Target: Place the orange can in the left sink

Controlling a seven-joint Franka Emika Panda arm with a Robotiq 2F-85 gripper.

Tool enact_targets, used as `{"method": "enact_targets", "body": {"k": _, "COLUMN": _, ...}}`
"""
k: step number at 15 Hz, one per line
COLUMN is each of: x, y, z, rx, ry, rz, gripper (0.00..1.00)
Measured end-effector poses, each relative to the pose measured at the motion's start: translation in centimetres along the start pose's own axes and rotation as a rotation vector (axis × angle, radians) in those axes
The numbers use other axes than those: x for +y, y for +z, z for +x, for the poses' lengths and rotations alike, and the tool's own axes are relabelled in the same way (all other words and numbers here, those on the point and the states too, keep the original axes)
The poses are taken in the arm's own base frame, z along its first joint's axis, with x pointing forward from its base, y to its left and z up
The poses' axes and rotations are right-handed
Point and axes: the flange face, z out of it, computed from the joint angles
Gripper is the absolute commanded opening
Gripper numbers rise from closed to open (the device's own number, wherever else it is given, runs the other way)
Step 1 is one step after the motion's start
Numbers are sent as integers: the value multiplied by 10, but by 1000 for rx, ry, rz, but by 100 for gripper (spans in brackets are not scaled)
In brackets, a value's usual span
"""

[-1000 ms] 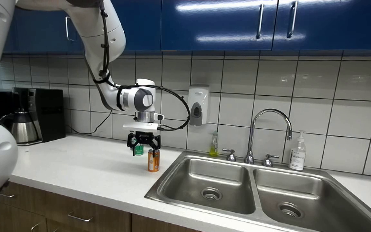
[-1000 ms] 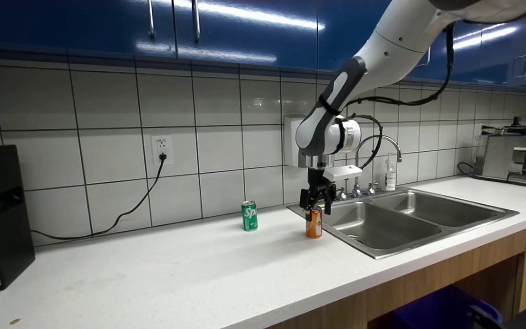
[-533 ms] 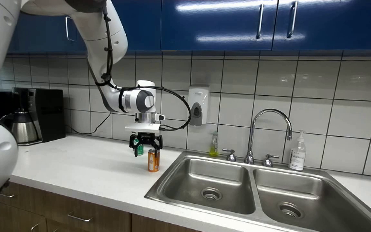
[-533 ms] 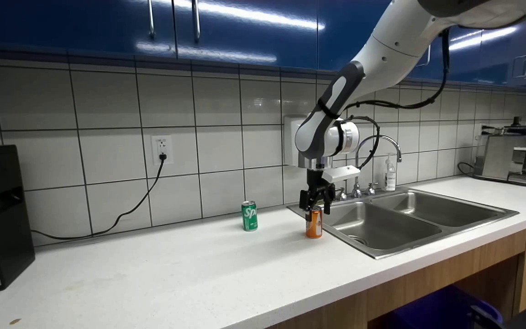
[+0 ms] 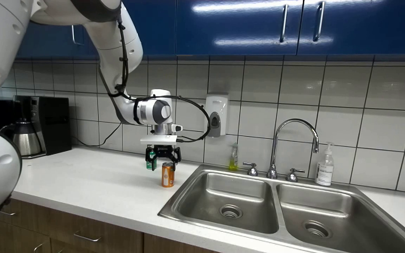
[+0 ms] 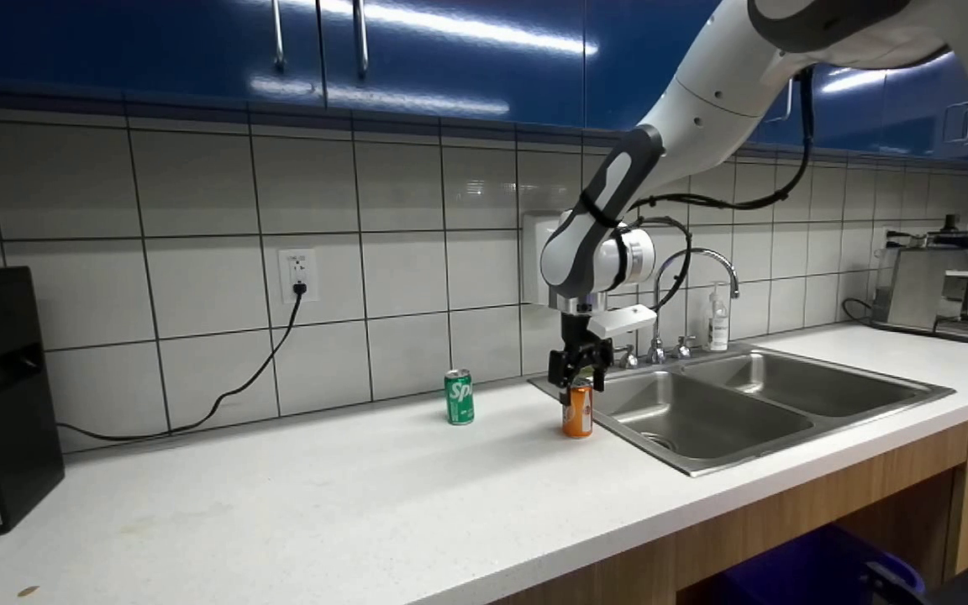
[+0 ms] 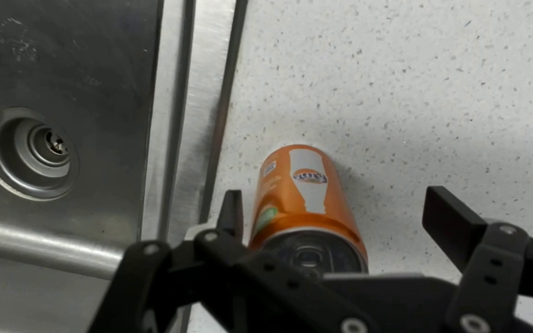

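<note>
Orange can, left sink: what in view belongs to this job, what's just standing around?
Part of the job: orange can; left sink; open gripper.
Just standing around: green can; yellow-green bottle; pump bottle; steel carafe.

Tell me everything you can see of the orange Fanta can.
The orange Fanta can looks like painted metal: a cylinder with a white bottle picture on its side and a pull tab on its dark, silver-rimmed lid. It stands upright on the speckled white countertop, beside but apart from the left sink. The open gripper is close to its top; whether they touch is unclear.
</note>
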Motion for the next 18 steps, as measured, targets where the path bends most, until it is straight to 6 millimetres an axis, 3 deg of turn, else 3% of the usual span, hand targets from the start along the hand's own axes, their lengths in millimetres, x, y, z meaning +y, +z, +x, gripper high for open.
{"method": "enact_targets", "body": {"k": 15, "x": 11, "y": 15, "z": 22, "rx": 25, "ry": 23, "rz": -34, "gripper": 100}}
{"method": "enact_targets", "body": {"k": 17, "x": 10, "y": 17, "z": 24, "rx": 25, "ry": 23, "rz": -34, "gripper": 72}}
{"method": "enact_targets", "body": {"k": 18, "x": 10, "y": 17, "z": 26, "rx": 26, "ry": 22, "rz": -34, "gripper": 65}}
